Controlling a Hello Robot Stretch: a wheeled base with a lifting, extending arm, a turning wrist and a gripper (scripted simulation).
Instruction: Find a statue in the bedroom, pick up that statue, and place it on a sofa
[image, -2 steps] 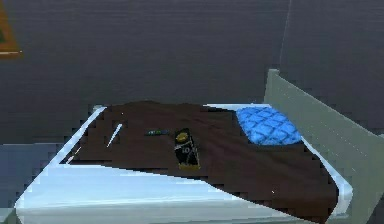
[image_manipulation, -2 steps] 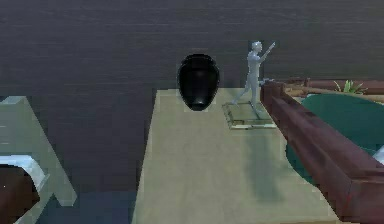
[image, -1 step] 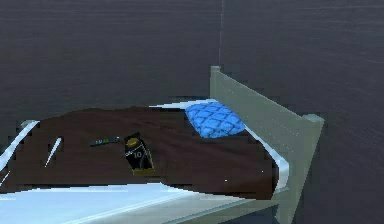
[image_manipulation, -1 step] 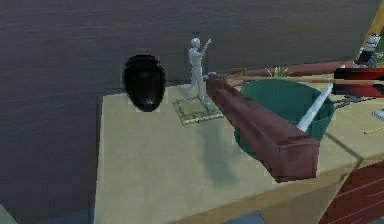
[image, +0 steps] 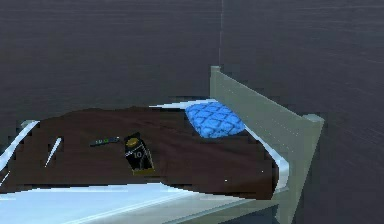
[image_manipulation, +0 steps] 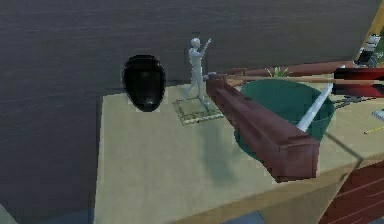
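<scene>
Bedroom: bed (image: 150, 155) with a blue pillow (image: 213, 119), against a dark wall.
Table (image_manipulation: 150, 170): the white statue (image_manipulation: 197, 68) stands upright on its flat base, so it is steady, near a black vase (image_manipulation: 145, 82).
Obstruction: the far end of a reddish-brown bar (image_manipulation: 265, 125) crowds the base.
Gripper: state and load cannot be told.

The arm (image_manipulation: 262, 125) is a dark, reddish-brown square bar.

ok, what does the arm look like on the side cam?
The arm looks to be a dark reddish-brown square bar, flat-faced with sharp edges, with no cables or markings I can make out. Its far end, near the white statue, is too small to tell fingers or markers.
</scene>
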